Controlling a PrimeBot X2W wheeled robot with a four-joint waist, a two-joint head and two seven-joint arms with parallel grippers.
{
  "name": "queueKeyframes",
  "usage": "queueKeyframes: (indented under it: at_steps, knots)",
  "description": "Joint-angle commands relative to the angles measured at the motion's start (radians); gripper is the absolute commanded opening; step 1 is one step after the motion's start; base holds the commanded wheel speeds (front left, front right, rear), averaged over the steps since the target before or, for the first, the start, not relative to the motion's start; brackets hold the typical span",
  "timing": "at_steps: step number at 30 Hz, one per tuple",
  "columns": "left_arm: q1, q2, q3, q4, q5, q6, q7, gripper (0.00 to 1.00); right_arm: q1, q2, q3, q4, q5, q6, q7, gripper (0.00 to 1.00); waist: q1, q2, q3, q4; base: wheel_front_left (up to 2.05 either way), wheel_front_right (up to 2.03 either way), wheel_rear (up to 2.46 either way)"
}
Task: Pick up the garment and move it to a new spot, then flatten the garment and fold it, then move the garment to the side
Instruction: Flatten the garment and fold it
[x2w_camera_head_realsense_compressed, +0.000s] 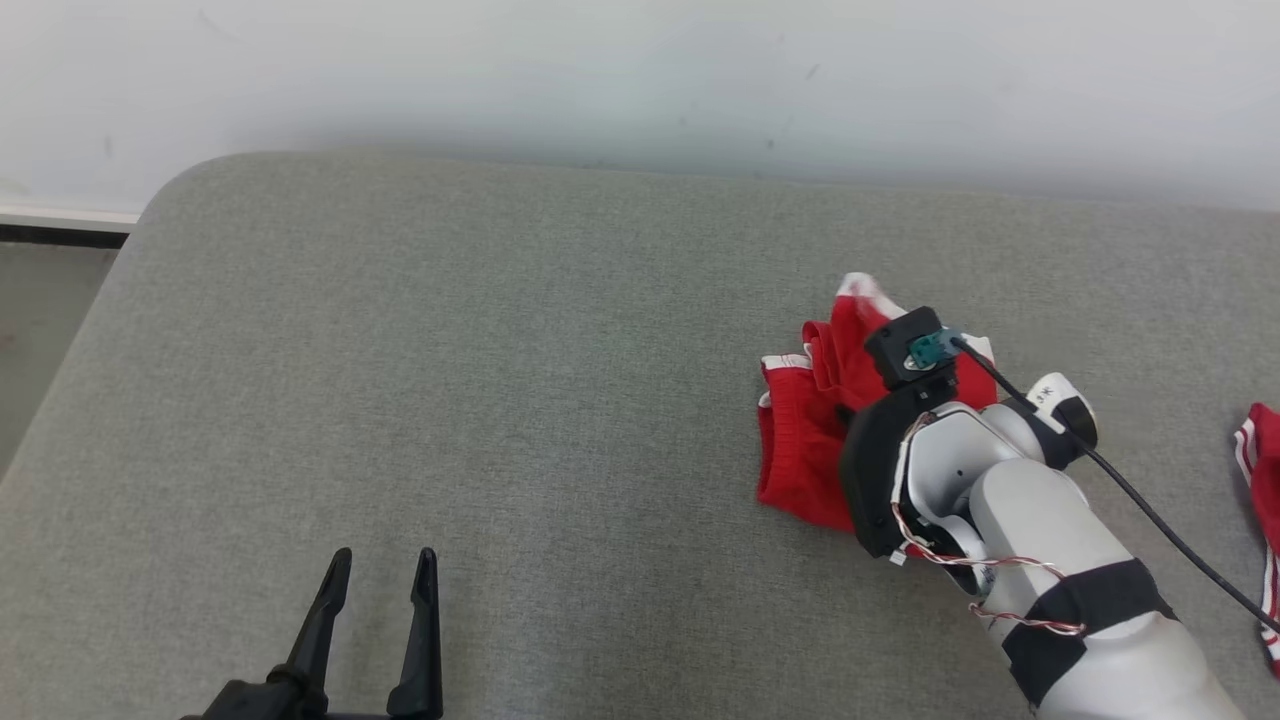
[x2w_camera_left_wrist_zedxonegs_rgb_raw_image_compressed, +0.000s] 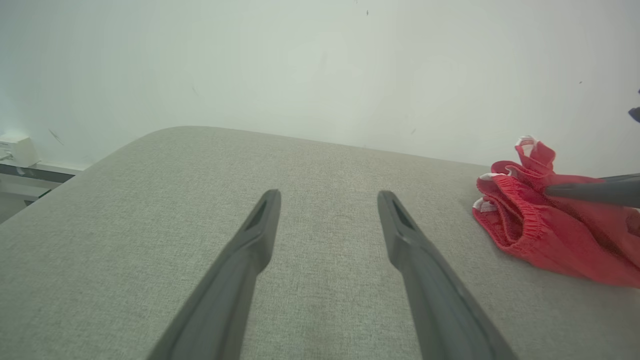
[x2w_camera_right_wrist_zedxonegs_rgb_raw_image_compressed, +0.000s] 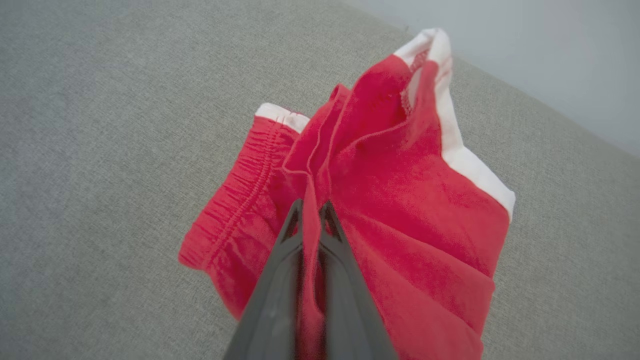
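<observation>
Right jaws pinch a fold of the crumpled red, white-trimmed garment (x2w_camera_right_wrist_zedxonegs_rgb_raw_image_compressed: 400, 210), left jaws spread wide.

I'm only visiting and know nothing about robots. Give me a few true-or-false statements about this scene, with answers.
1. The right jaws are shut on a fold of the red garment. True.
2. The left jaws grip it too. False: they stand open above the grey padded surface, apart from the garment.
3. The garment has white trim. True.
4. The garment lies flat and folded. False: it is bunched up.
5. Another red-and-white cloth lies at the head view's right edge. True.
</observation>
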Motion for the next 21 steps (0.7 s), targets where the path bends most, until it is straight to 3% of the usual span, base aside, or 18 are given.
queueKeyframes:
  at_steps: [1, 4, 6, 7, 8, 10, 16, 21]
  knots:
    - [-0.004, 0.0, -0.001, 0.001, -0.007, 0.003, -0.002, 1.0, -0.021, 0.012, 0.018, 0.031, 0.008, -0.003, -0.005, 0.0, 0.0, -0.0001, 0.004, 0.014, 0.0, 0.0, 0.0]
    - [-0.001, 0.0, -0.003, 0.003, -0.009, 0.004, -0.002, 1.0, -0.037, 0.025, 0.035, 0.061, 0.013, -0.003, -0.018, 0.0, 0.0, -0.0001, 0.003, 0.022, 0.0, 0.0, 0.0]
    - [0.003, 0.0, -0.004, 0.004, -0.009, 0.004, -0.002, 1.0, -0.046, 0.035, 0.049, 0.086, 0.023, -0.003, -0.029, 0.22, 0.0, -0.0001, 0.0, 0.028, 0.0, 0.0, 0.0]
    - [0.005, 0.0, -0.005, 0.004, -0.01, 0.005, -0.002, 1.0, -0.05, 0.038, 0.055, 0.097, 0.029, -0.003, -0.031, 0.45, 0.0, -0.0001, -0.002, 0.03, 0.0, 0.0, 0.0]
    - [0.008, 0.0, -0.006, 0.005, -0.01, 0.006, -0.002, 1.0, -0.052, 0.042, 0.067, 0.104, 0.037, -0.003, -0.034, 0.76, 0.0, -0.0001, -0.004, 0.032, 0.0, 0.0, 0.0]
    - [0.013, 0.0, -0.005, 0.005, -0.01, 0.007, -0.002, 1.0, -0.053, 0.052, 0.083, 0.112, 0.066, -0.003, -0.04, 1.0, 0.0, -0.0001, -0.01, 0.033, 0.0, 0.0, 0.0]
    - [0.028, 0.0, -0.002, 0.004, -0.007, 0.011, -0.002, 1.0, -0.055, 0.079, 0.072, 0.056, 0.21, -0.003, -0.125, 1.0, 0.0, -0.0001, -0.035, 0.022, 0.0, 0.0, 0.0]
    - [0.04, 0.0, 0.001, 0.003, -0.003, 0.01, -0.002, 1.0, -0.047, 0.02, 0.005, 0.019, 0.23, -0.003, -0.214, 1.0, 0.0, -0.0001, -0.056, 0.011, 0.0, 0.0, 0.0]
